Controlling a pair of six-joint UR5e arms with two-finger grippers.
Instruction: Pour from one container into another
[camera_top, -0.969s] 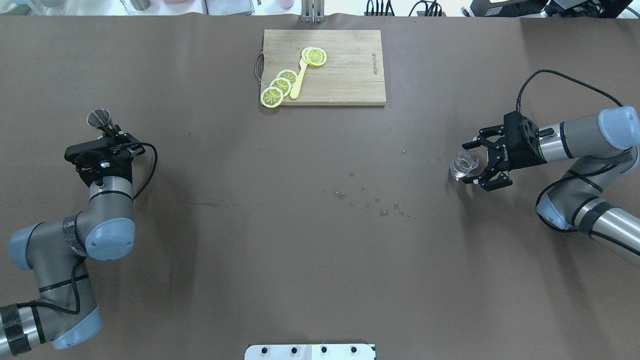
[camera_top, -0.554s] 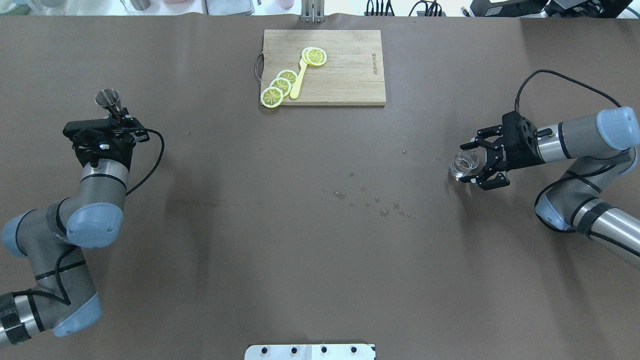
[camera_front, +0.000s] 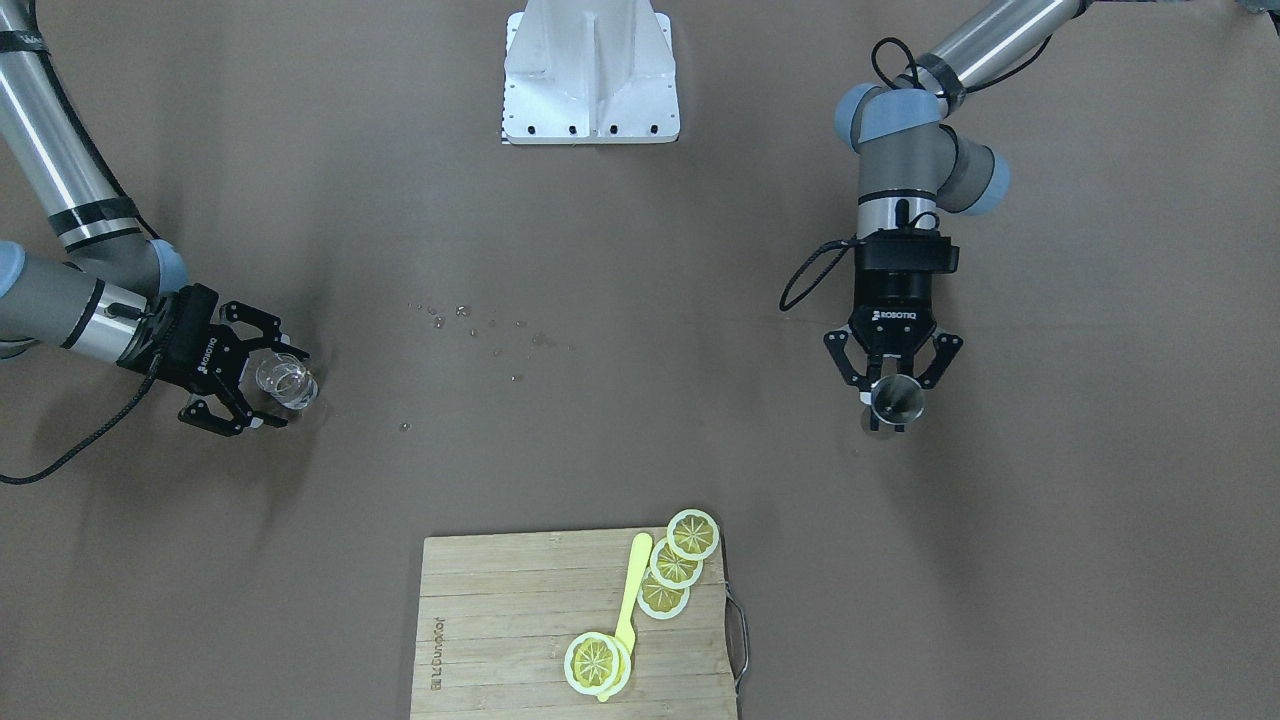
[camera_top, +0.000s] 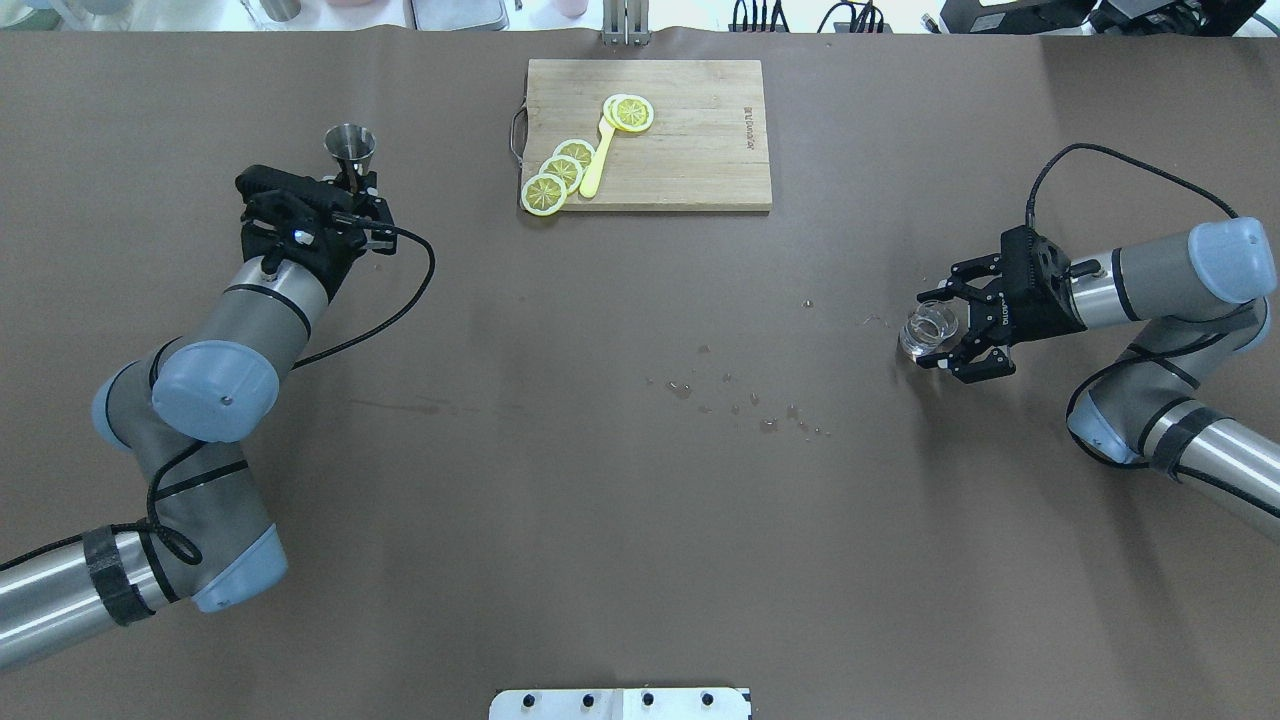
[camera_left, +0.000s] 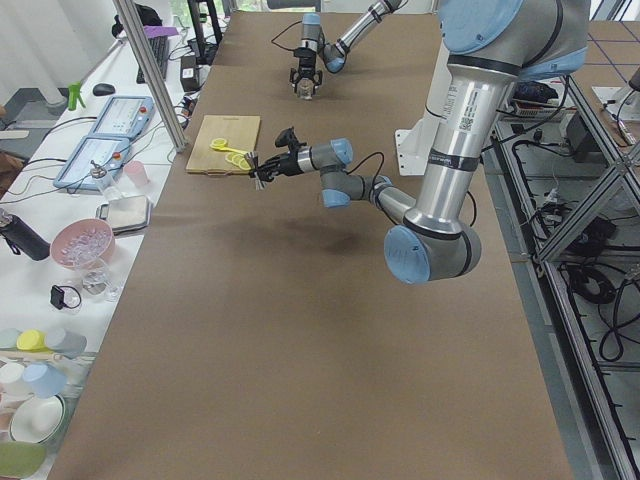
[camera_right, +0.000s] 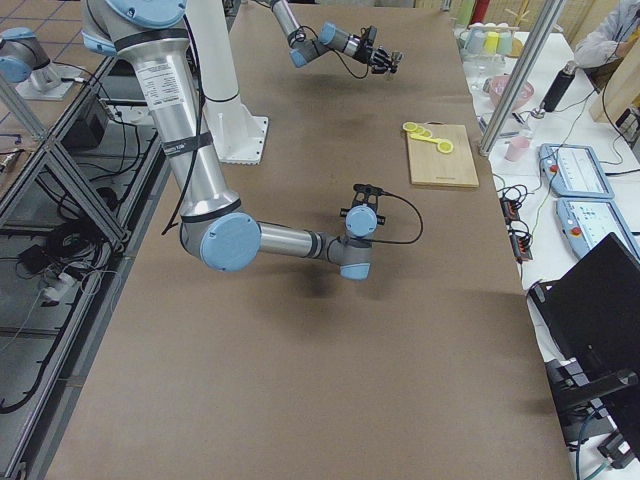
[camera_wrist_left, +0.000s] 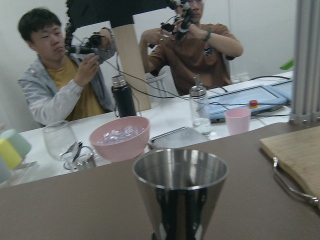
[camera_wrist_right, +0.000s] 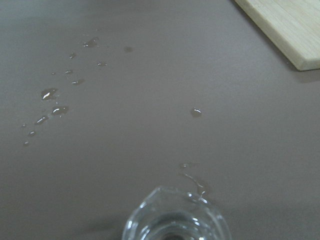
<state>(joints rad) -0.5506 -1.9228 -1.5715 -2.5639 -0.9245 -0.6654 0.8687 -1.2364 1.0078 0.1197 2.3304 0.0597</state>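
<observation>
Pinching the small grey steel hourglass jigger (camera_front: 897, 401) at its waist with my left gripper (camera_front: 893, 384), mouth up so it can receive. It sits off the handle end of the wooden cutting board (camera_top: 690, 140). My right gripper (camera_top: 935, 331) straddles the short clear glass tumbler (camera_front: 285, 382) side-on, so a wrist roll can tip it. I can't tell if the pads touch. The tumbler stands well off the board's other end, nearer my base. Water drops (camera_top: 740, 400) lie between it and the board.

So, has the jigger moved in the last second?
Yes. In the overhead view the jigger, held in the left gripper, has travelled right and away from the robot, ending much nearer the cutting board's left edge.
</observation>
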